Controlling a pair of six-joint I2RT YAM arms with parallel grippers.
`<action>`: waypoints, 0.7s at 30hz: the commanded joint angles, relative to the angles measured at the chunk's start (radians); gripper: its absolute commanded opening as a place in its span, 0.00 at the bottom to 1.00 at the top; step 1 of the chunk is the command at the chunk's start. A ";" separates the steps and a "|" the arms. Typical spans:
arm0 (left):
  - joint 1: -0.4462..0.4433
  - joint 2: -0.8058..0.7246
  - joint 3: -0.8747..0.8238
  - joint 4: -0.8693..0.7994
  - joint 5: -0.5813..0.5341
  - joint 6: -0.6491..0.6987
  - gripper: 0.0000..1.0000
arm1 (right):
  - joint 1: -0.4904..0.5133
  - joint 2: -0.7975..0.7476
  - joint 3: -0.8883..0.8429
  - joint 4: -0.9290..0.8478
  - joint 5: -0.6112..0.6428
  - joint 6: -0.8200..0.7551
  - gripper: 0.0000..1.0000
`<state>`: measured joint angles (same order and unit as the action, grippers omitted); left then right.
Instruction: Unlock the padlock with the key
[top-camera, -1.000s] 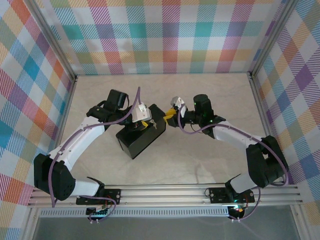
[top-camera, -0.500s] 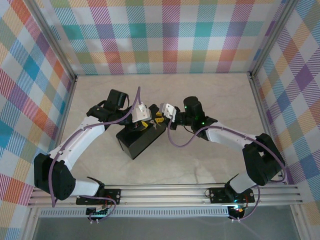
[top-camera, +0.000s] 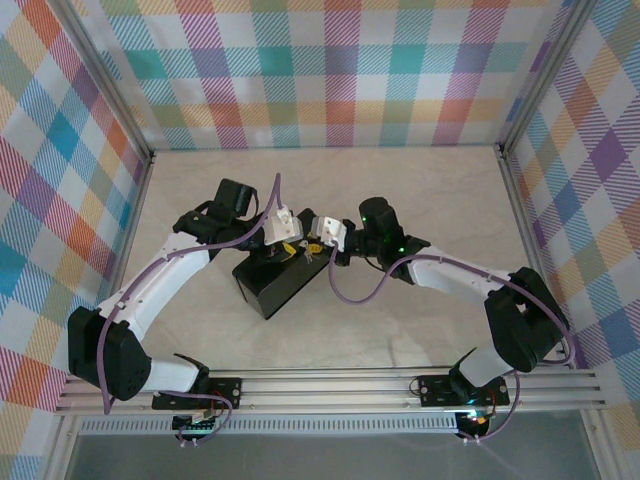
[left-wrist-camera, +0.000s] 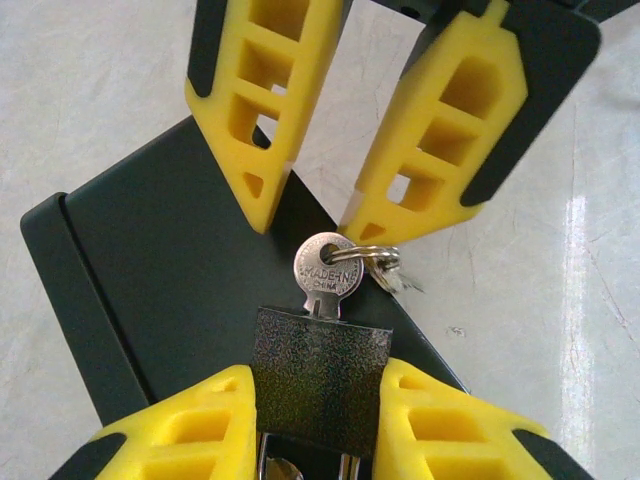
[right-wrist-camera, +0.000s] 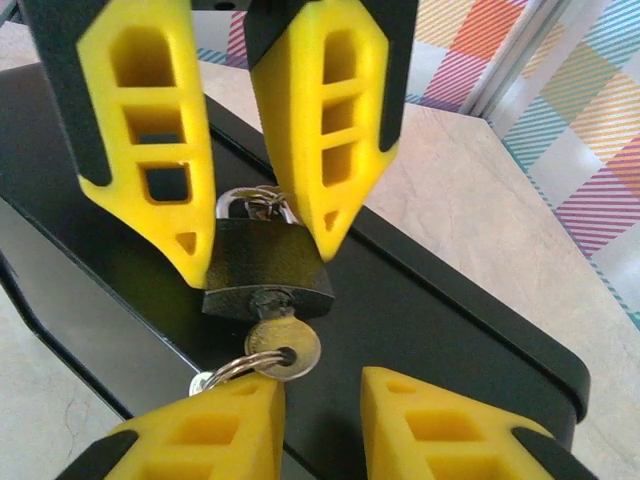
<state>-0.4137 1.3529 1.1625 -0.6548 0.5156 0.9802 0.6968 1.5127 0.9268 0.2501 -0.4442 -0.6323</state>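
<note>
The small black padlock (left-wrist-camera: 320, 350) is held just above the dark box (left-wrist-camera: 160, 280), with my left gripper (left-wrist-camera: 318, 378) shut on its body. The silver key (left-wrist-camera: 327, 270) sits in the keyhole, its round head and ring (left-wrist-camera: 380, 262) sticking out. My right gripper (left-wrist-camera: 308, 222) faces it, open, with its fingertips just short of the key head. In the right wrist view the padlock (right-wrist-camera: 265, 268) hangs between the left gripper's fingers (right-wrist-camera: 150, 150), and the key (right-wrist-camera: 283, 347) lies just beyond my right gripper (right-wrist-camera: 320, 385). From above, both grippers (top-camera: 292, 243) (top-camera: 318, 240) meet over the box (top-camera: 272, 285).
The box takes up the middle of the beige table (top-camera: 400, 320). A second small key (right-wrist-camera: 200, 383) dangles from the ring. Plaid walls (top-camera: 330, 70) and aluminium posts (top-camera: 515, 150) close in the back and sides.
My right arm has swung left, bringing its gripper up to the key head. The left arm and the padlock have stayed put.
</note>
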 joint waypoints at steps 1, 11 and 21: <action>0.006 0.005 0.014 -0.054 0.041 -0.002 0.24 | 0.024 -0.031 0.025 -0.024 -0.011 -0.025 0.26; 0.006 0.001 0.006 -0.049 0.043 -0.006 0.24 | 0.044 -0.024 0.040 -0.024 0.027 -0.037 0.20; 0.004 -0.001 0.005 -0.052 0.061 -0.012 0.24 | 0.046 -0.025 0.056 -0.043 -0.014 -0.001 0.08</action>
<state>-0.4114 1.3529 1.1625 -0.6601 0.5182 0.9794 0.7292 1.5036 0.9386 0.2134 -0.4091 -0.6441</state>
